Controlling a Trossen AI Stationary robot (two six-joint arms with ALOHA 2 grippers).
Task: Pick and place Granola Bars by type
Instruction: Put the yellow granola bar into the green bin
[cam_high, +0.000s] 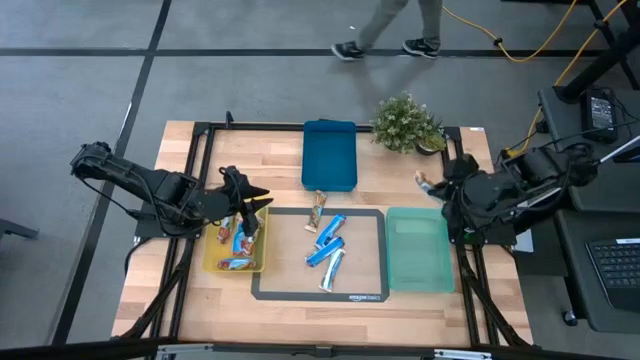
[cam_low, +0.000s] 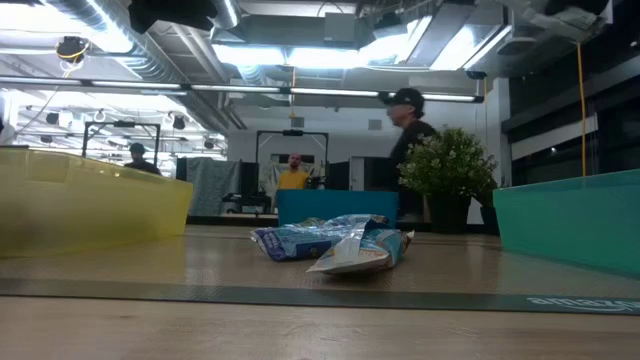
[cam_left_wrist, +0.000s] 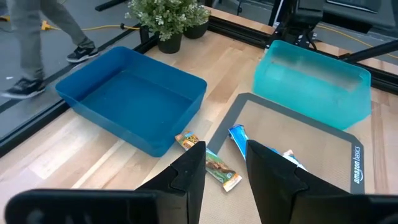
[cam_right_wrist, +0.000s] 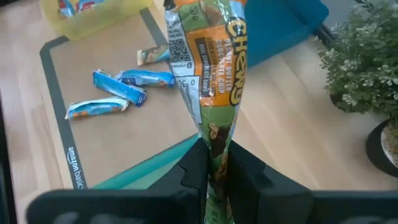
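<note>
Pinching an orange-and-green granola bar (cam_right_wrist: 214, 81), the right gripper (cam_right_wrist: 216, 163) hovers near the green tray (cam_high: 418, 250), while the left gripper (cam_left_wrist: 226, 163), jaws spread, sits above the yellow tray (cam_high: 214, 262).

I see a pale wood table (cam_high: 290, 310) carrying a yellow tray (cam_high: 212, 262), a deep blue tray (cam_high: 329, 152), a teal tray (cam_high: 418, 250) and a grey, dark-edged mat (cam_high: 366, 250). On my mat lie blue-and-white bars (cam_high: 328, 244); my right gripper (cam_right_wrist: 216, 163) pinches an orange, green and brown bar (cam_right_wrist: 208, 68).
</note>
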